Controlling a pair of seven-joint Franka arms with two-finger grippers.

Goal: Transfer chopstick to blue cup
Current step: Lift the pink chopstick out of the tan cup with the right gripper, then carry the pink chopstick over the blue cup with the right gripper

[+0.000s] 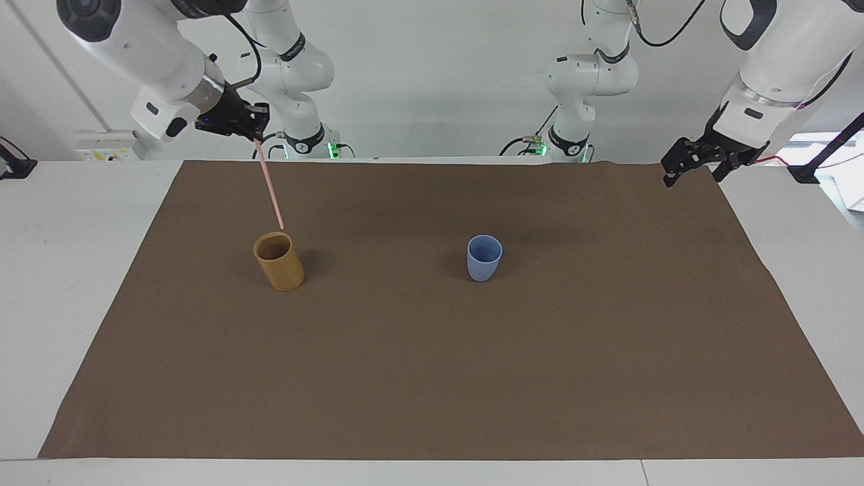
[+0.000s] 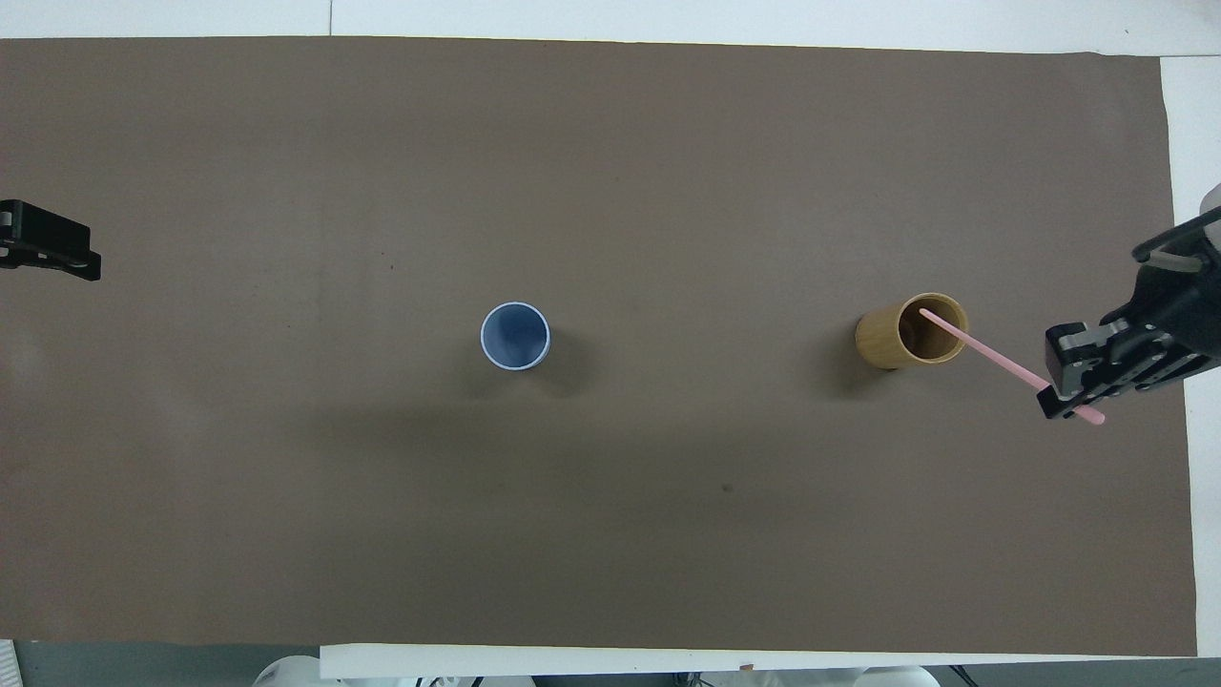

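My right gripper (image 1: 255, 129) is shut on the top of the thin pale pink chopstick (image 1: 270, 185) and holds it up in the air over the tan cup (image 1: 279, 261). The stick hangs tilted, and its lower tip is just above the tan cup's rim. In the overhead view the right gripper (image 2: 1070, 401) holds the chopstick (image 2: 983, 351) with its tip over the tan cup's mouth (image 2: 911, 331). The small light-blue cup (image 1: 484, 258) stands upright and empty mid-table (image 2: 515, 336). My left gripper (image 1: 683, 172) waits in the air over the cloth's edge at the left arm's end (image 2: 57, 256).
A brown cloth (image 1: 432, 378) covers most of the white table. The tan cup stands toward the right arm's end, about as near to the robots as the blue cup.
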